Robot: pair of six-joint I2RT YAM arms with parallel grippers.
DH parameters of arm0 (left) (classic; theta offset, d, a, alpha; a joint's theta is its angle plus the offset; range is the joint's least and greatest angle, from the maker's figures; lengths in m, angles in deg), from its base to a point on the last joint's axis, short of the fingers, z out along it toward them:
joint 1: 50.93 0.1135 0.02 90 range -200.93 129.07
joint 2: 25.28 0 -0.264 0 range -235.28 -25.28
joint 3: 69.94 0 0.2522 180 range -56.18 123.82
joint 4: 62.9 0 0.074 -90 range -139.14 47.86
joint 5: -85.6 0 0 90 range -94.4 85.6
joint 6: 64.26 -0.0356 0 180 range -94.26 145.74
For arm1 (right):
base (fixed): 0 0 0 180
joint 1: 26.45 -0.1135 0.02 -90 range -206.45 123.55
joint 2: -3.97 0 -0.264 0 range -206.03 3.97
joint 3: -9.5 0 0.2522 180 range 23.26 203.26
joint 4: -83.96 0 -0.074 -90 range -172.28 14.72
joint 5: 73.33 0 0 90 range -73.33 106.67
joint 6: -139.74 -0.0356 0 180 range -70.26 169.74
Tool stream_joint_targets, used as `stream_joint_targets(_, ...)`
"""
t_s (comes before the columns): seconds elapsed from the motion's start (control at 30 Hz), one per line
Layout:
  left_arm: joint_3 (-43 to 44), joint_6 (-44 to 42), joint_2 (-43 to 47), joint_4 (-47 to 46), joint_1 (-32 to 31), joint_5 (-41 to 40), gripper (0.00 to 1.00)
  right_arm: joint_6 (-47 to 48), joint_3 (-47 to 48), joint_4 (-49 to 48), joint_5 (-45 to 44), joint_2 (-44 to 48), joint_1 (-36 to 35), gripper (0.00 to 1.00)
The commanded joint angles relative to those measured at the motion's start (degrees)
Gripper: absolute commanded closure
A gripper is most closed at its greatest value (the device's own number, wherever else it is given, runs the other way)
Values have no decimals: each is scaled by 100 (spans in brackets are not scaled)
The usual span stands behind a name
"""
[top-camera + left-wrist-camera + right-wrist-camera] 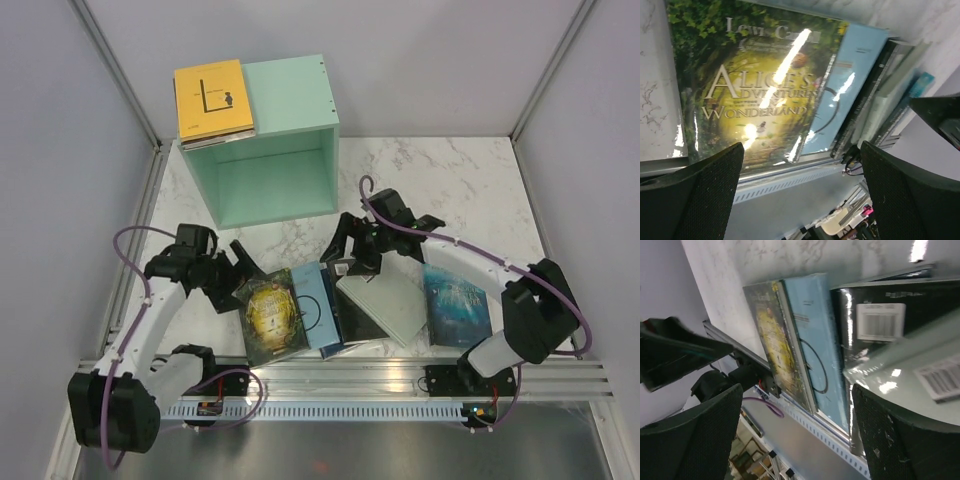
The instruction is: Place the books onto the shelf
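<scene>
The left arm [155,315] rises from its base at the near left, folds at the elbow and reaches inward to the right, and the left gripper [236,272] has its dark fingers [705,195] spread wide. The right arm [470,262] arcs leftward from its base toward the middle, wrist pitched down, and the right gripper [345,252] likewise has its fingers [905,440] wide apart. The two grippers face each other, near but not touching.
</scene>
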Motion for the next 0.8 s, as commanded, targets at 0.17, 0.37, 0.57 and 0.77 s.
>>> stream_joint_targets(0.17,-850,-259,-558,-743,529,-50,0,-385,720,-1361,65,-1301,-974,10)
stream_joint_targets(0.37,-605,-84,-847,-419,855,-1232,0,-175,852,-1335,-268,-1945,-1439,10)
stream_joint_targets(0.57,-596,285,-1260,-453,794,-2016,0,-16,721,-1282,-751,-2367,-1739,11)
stream_joint_targets(0.77,-1166,980,-1856,-1261,-23,-2318,0,265,773,-941,-1191,-2762,-2107,11)
